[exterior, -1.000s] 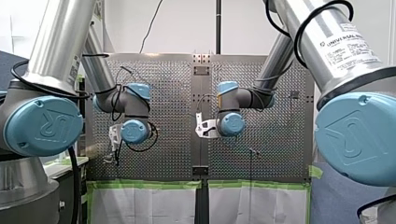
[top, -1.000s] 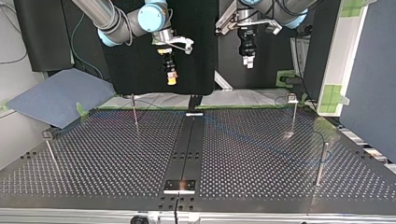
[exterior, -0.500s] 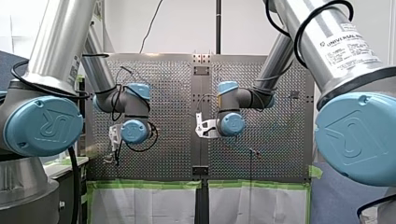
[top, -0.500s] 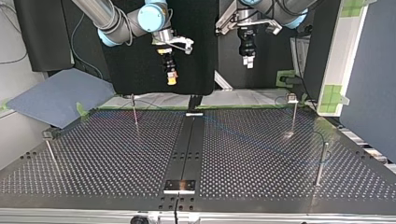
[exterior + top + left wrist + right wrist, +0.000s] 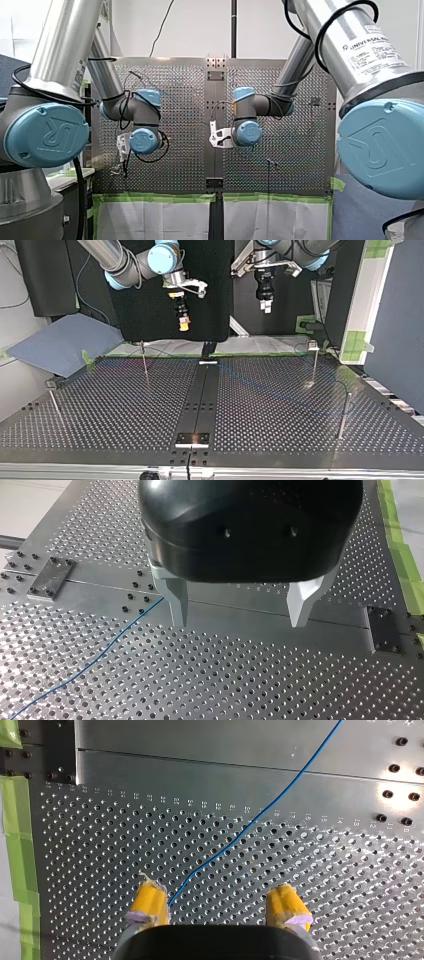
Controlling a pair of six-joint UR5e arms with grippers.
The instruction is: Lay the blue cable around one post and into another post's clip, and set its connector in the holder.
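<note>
Currently the thin blue cable (image 5: 240, 837) lies loose and flat on the perforated metal desk (image 5: 125, 835). It passes below my right gripper (image 5: 217, 895), whose yellow-padded fingers (image 5: 149, 901) are spread wide and hold nothing. My left gripper (image 5: 239, 622), black with metal fingers (image 5: 177, 600), hangs above the desk likewise spread and empty, and the cable runs off from beside one finger.

Shiny metal table (image 5: 225, 680), smooth blue cable (image 5: 280, 795)
</note>
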